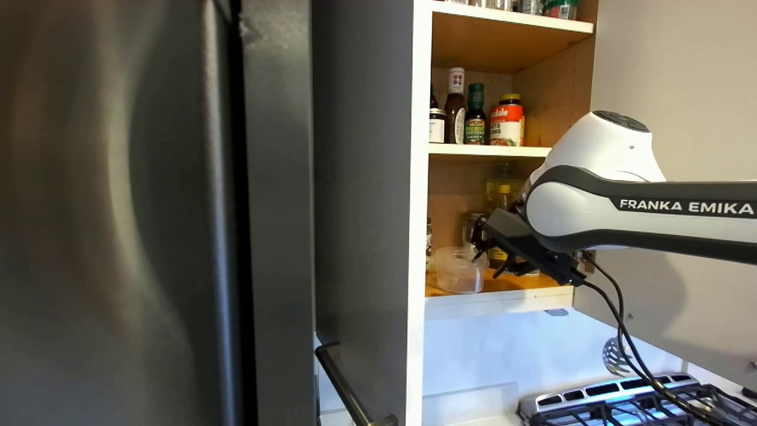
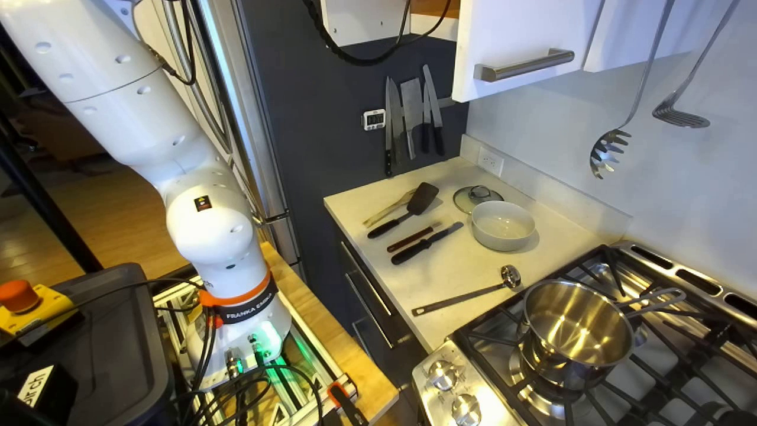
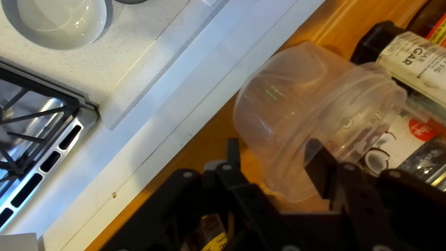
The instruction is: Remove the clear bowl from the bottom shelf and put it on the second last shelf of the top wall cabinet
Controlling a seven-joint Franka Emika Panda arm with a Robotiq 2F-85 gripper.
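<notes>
Walls: dark grey wall (image 2: 322,112) meets pale wall (image 2: 538,130) above the counter (image 2: 565,234), outlet (image 2: 491,161) near the corner | Floor: brown wood floor (image 2: 112,207) | Furniture: dark drawers (image 2: 366,294) under the counter, gas stove (image 2: 662,349) adjoining it, steel fridge (image 1: 148,236) just beside the dark grey wall | Light: bluish on the pale wall, warm on the floor

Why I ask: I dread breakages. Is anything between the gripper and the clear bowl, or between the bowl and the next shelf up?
Nothing visible stands between the open fingers and the clear bowl. Overhead, the next shelf's board likely blocks a straight lift; bottles stand on it.
</notes>
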